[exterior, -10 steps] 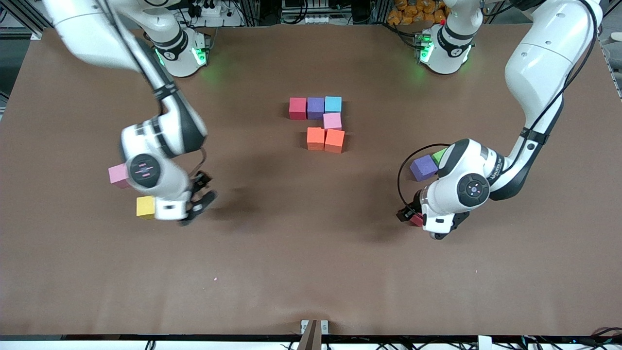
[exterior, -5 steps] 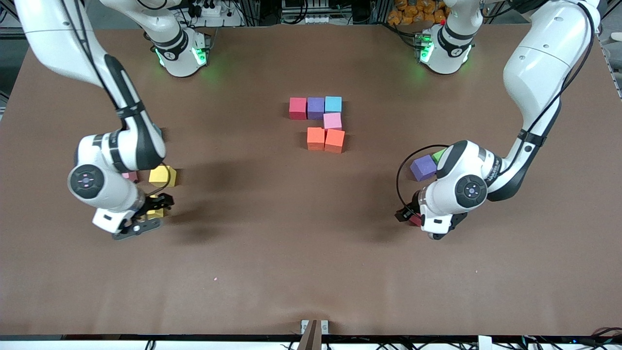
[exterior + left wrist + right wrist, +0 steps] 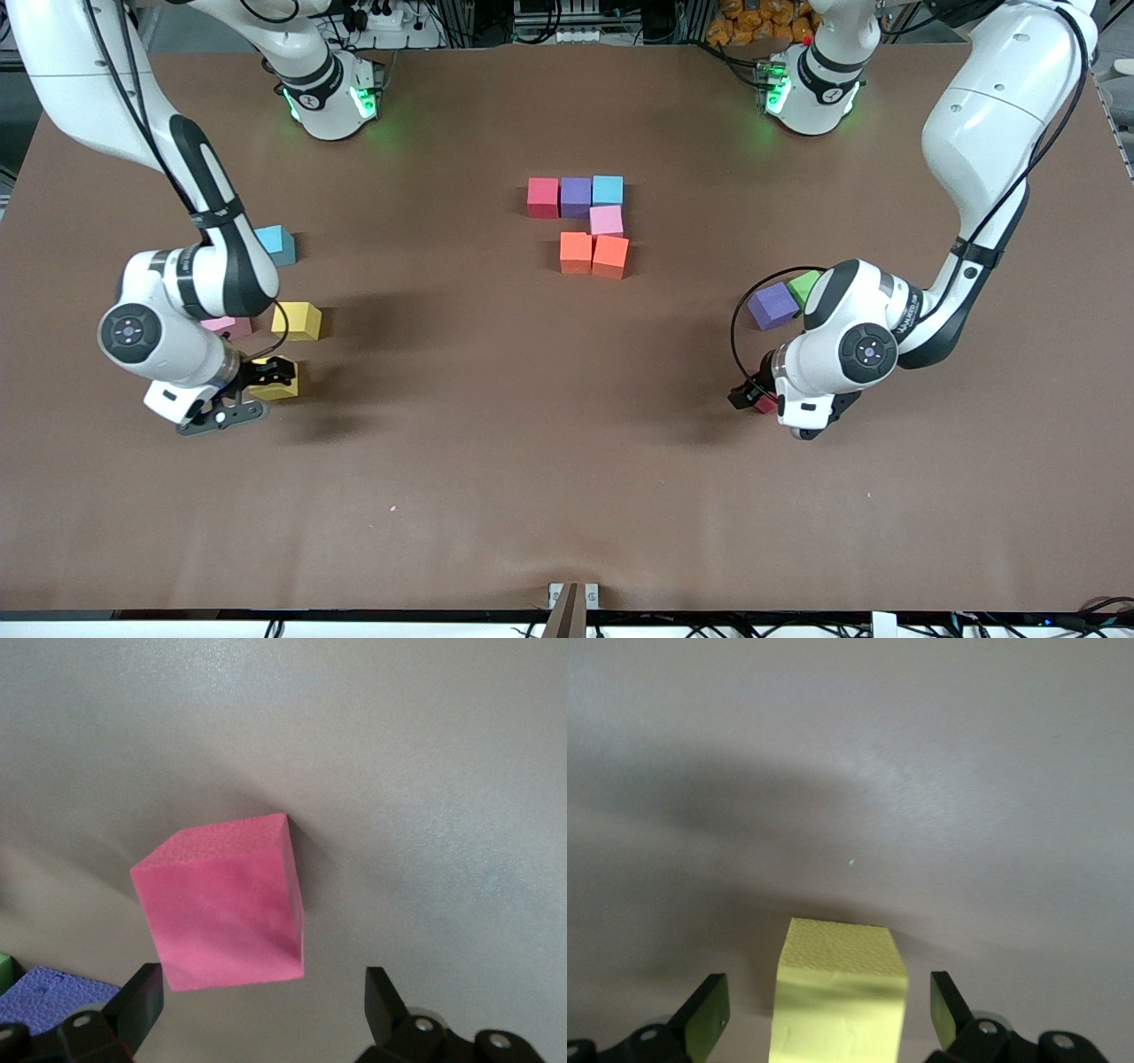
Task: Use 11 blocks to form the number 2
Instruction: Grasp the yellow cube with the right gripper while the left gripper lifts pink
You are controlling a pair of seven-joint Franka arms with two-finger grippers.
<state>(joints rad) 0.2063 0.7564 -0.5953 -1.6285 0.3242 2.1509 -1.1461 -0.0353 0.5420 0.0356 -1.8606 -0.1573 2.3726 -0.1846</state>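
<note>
Reading the tabletop (image 3: 532, 496) like a clock, as seen from the front. Found the number 2 (image 3: 606, 221) near the middle, a bit toward 12 o'clock. Made of six touching blocks so far: red, purple and light blue in one row, pink under the light blue, then two orange. Needs five more.

Swung the right arm away from the middle and out toward 8 o'clock in the last second. Brought the right tool (image 3: 257, 388) down low there. Opened wide, with a yellow block (image 3: 840, 992) right between its fingers (image 3: 704, 1010), but not squeezing it yet. Uncovered a loose light blue block (image 3: 275, 245) at 9 o'clock by moving away. Also left in sight a second yellow block (image 3: 297, 321) and a bit of a pink block (image 3: 229, 326) just beside it, at 12 o'clock from the tool.

Kept the left tool (image 3: 753, 396) low at 4 o'clock, at a red block (image 3: 221, 904). Spread its fingers wider than a moment ago. Wide now, holding nothing. Lined up a bit crooked with the red block. Left a purple block (image 3: 772, 306) and the green cube (image 3: 804, 285) at 12 o'clock from it.

Looks like both tools ready to pinch one block each. Probably next: close, lift, carry over to the 2. Could twist the red one when closing.
</note>
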